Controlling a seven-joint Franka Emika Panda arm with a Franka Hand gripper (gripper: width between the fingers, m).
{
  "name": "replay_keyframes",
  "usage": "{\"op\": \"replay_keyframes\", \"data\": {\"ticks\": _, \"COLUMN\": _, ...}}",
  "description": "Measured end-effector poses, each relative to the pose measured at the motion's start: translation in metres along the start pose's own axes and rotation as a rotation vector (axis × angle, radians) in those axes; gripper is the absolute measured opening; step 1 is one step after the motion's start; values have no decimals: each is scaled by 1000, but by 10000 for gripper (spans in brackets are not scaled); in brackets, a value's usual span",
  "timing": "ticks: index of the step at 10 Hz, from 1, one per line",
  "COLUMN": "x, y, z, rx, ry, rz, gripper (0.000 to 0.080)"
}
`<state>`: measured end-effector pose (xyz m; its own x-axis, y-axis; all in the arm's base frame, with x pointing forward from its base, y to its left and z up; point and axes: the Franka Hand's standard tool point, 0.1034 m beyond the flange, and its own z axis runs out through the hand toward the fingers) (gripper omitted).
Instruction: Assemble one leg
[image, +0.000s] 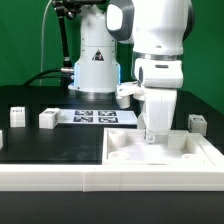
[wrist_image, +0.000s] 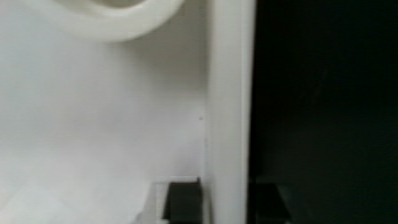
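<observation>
The end effector (image: 151, 133) hangs low over the big white panel (image: 190, 155) at the near right of the black bench (image: 40, 150). Its fingers are only slightly open. Open bench lies to its left. One leg (image: 47, 120), a stubby white plastic post, stands just left of the marker board (image: 95, 117), a second leg (image: 17, 116) farther left, and a third leg (image: 197, 123) at the far right. The board carries black-and-white square tags. A triangle sticker (image: 100, 57) marks the arm's base. Up close, the panel is smooth, with a round hollow (wrist_image: 116, 15) near a straight edge.

Arm upright, wrist pointing straight down; fingers (image: 149, 130) low, spacing between them narrow.
</observation>
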<state>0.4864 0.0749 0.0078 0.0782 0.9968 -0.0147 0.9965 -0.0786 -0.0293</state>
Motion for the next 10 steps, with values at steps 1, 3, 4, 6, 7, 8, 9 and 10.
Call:
{"op": "replay_keyframes", "data": {"ticks": 1, "x": 0, "y": 0, "z": 0, "rx": 0, "ry": 0, "rz": 0, "gripper": 271}}
{"op": "replay_keyframes", "data": {"ticks": 3, "x": 0, "y": 0, "z": 0, "rx": 0, "ry": 0, "rz": 0, "gripper": 584}}
{"op": "replay_keyframes", "data": {"ticks": 4, "x": 0, "y": 0, "z": 0, "rx": 0, "ry": 0, "rz": 0, "gripper": 584}}
{"op": "replay_keyframes", "data": {"ticks": 6, "x": 0, "y": 0, "z": 0, "rx": 0, "ry": 0, "rz": 0, "gripper": 635}}
{"op": "replay_keyframes", "data": {"ticks": 7, "x": 0, "y": 0, "z": 0, "rx": 0, "ry": 0, "rz": 0, "gripper": 647}}
{"op": "replay_keyframes", "data": {"ticks": 8, "x": 0, "y": 0, "z": -1, "rx": -1, "ry": -1, "rz": 3, "gripper": 649}}
{"op": "replay_keyframes", "data": {"ticks": 9, "x": 4, "y": 0, "z": -14, "rx": -3, "ry": -11, "rz": 20, "gripper": 649}}
{"op": "replay_keyframes", "data": {"ticks": 10, "x": 8, "y": 0, "z": -28, "rx": -14, "ry": -19, "rz": 29, "gripper": 649}}
